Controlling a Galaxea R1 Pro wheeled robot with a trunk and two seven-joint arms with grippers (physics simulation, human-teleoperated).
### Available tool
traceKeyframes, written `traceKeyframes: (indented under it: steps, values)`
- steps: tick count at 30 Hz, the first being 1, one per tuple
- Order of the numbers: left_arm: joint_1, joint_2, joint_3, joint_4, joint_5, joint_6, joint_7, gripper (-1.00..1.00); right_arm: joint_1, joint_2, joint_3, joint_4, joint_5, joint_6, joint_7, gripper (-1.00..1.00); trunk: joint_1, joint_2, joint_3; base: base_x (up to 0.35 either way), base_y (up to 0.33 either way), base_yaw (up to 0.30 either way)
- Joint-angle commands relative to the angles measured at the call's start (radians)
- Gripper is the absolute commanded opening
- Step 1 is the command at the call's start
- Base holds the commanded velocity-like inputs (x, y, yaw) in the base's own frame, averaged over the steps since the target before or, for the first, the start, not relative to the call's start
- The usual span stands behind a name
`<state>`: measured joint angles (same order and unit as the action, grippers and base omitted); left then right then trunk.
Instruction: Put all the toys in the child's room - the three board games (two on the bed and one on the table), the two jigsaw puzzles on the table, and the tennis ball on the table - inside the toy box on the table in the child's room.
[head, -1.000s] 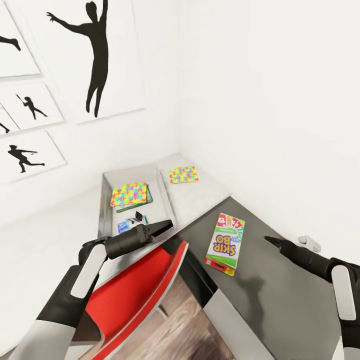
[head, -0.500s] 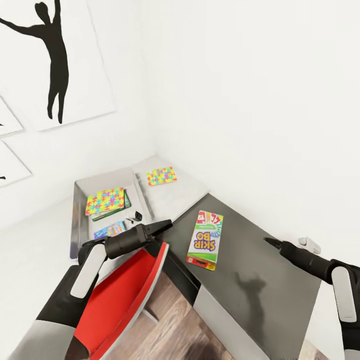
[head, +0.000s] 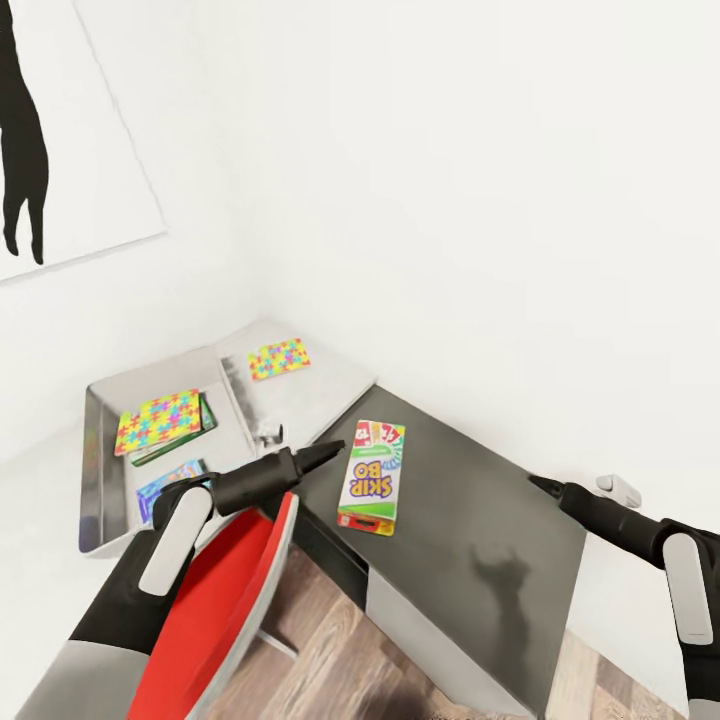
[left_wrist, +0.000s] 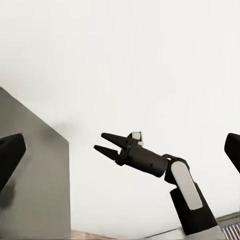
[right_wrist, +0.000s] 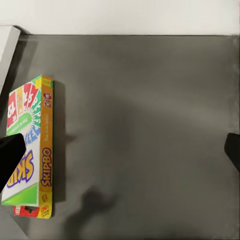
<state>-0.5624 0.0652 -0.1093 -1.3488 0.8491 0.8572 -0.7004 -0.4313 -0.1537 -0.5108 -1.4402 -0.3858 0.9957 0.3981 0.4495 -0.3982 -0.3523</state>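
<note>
Skip-Bo board game (head: 371, 476): flat yellow, green and red box, lying flat on the dark grey cabinet section (head: 480, 540) of the table, centre of the head view, untouched; in the right wrist view it sits at the left edge (right_wrist: 27, 150). Red chair (head: 215, 610): lower left of the head view, tucked against the table edge, nearest the camera. Left gripper (head: 335, 449): centre-left, held above the table edge just left of the Skip-Bo box, empty; whether its jaws are parted cannot be told from the head view. Right gripper (head: 536, 484): right of centre, held above the dark cabinet top, well apart from the box, holding nothing; the left wrist view (left_wrist: 100, 143) shows its two fingers slightly parted. Toy box (head: 95, 470): light grey tray at middle left, on the light grey table top (head: 320, 385). Contents: one jigsaw puzzle (head: 158, 420) lying on top of a green-edged box (head: 205, 418), and a blue board game (head: 165, 483) nearer the camera, partly hidden by the left arm. Second jigsaw puzzle (head: 279, 358): flat on the table top beyond the tray, near the corner of the white walls. Black silhouette picture (head: 25, 130): upper left, on the wall.
</note>
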Motion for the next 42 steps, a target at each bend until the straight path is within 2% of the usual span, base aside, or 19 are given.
traceKeyframes:
  steps: [1, 2, 5, 6, 8, 9, 13, 26, 31, 35, 42]
  values:
    - [-0.001, 0.001, 0.002, -0.010, 0.002, 0.006, 0.059, 1.00, -0.001, 0.000, -0.002, 0.000, 0.009, 0.004, 0.010, 1.00, 0.001, -0.002, -0.001, 0.000, 0.000, -0.280]
    - [-0.001, 0.001, 0.002, -0.010, 0.002, 0.006, 0.059, 1.00, -0.001, 0.000, -0.002, 0.000, 0.009, 0.004, 0.010, 1.00, 0.001, -0.002, -0.001, 0.000, 0.000, -0.280]
    - [-0.001, 0.000, 0.005, -0.053, 0.001, 0.010, 0.247, 1.00, -0.001, 0.000, -0.002, 0.000, 0.009, 0.004, 0.010, 1.00, 0.001, -0.002, 0.000, 0.000, 0.000, -0.280]
    - [-0.001, 0.000, 0.005, -0.053, 0.001, 0.010, 0.247, 1.00, -0.001, 0.000, -0.002, 0.000, 0.009, 0.004, 0.010, 1.00, 0.001, -0.002, 0.001, 0.000, 0.000, -0.280]
    - [-0.001, -0.001, 0.005, -0.074, 0.001, 0.016, 0.351, 1.00, -0.001, 0.000, -0.002, 0.000, 0.009, 0.004, 0.010, 1.00, 0.001, -0.002, 0.001, 0.000, 0.000, -0.280]
    - [-0.001, -0.001, 0.005, -0.074, 0.001, 0.016, 0.351, 1.00, -0.001, 0.000, -0.002, 0.000, 0.009, 0.004, 0.010, 1.00, 0.001, -0.002, 0.002, 0.000, 0.000, -0.280]
    - [-0.002, -0.002, 0.007, -0.095, 0.001, 0.024, 0.465, 1.00, -0.001, 0.000, -0.002, 0.000, 0.009, 0.004, 0.010, 1.00, 0.001, -0.002, 0.003, 0.000, 0.000, -0.280]
    - [-0.002, -0.002, 0.008, -0.095, -0.008, 0.026, 0.583, 1.00, -0.001, 0.000, -0.001, 0.000, 0.008, 0.004, 0.010, 1.00, 0.001, -0.002, 0.008, 0.000, 0.000, -0.280]
    - [-0.002, -0.002, 0.009, -0.086, -0.009, 0.025, 0.678, 1.00, -0.001, 0.000, -0.001, 0.000, 0.008, 0.004, 0.010, 1.00, 0.001, -0.002, 0.010, 0.000, 0.000, -0.272]
    - [-0.002, -0.002, 0.010, -0.082, -0.010, 0.025, 0.714, 1.00, -0.001, 0.000, -0.002, 0.000, 0.008, 0.004, 0.010, 1.00, 0.001, -0.002, 0.011, 0.000, 0.032, -0.191]
    - [-0.002, 0.001, 0.012, -0.077, -0.010, 0.026, 0.740, 1.00, 0.002, 0.001, -0.002, 0.000, 0.008, 0.004, 0.010, 1.00, 0.001, -0.002, 0.012, 0.000, 0.159, -0.083]
